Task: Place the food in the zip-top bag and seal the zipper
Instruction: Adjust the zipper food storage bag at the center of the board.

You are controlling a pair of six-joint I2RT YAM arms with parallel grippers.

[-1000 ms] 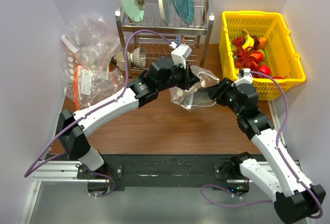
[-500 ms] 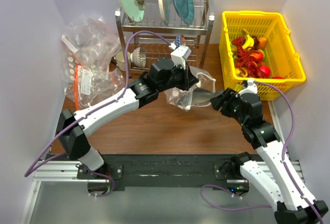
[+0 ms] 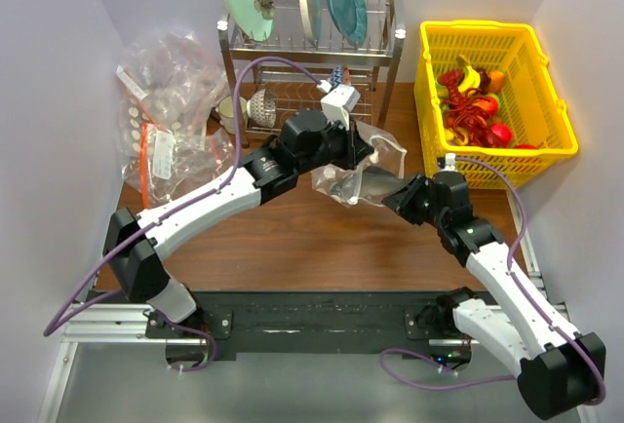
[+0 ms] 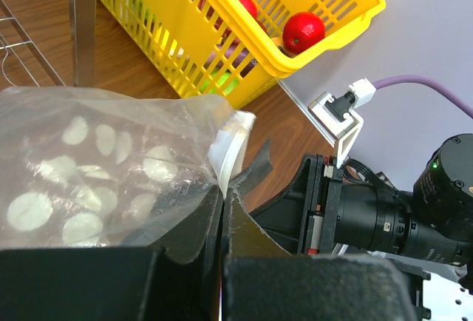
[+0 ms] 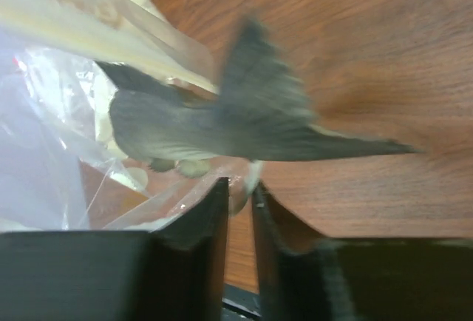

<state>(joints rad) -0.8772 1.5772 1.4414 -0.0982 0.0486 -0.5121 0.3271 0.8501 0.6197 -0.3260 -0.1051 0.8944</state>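
Left wrist, crinkled clear white-dotted zip-top bag

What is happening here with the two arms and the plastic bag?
Both arms hold the dotted zip-top bag up above the wooden table. The left gripper is shut on one part of the bag's edge, and the right gripper appears to pinch the edge opposite it. The other toy food lies in the yellow basket; I see a grey toy fish partly in the bag, so filling has begun.
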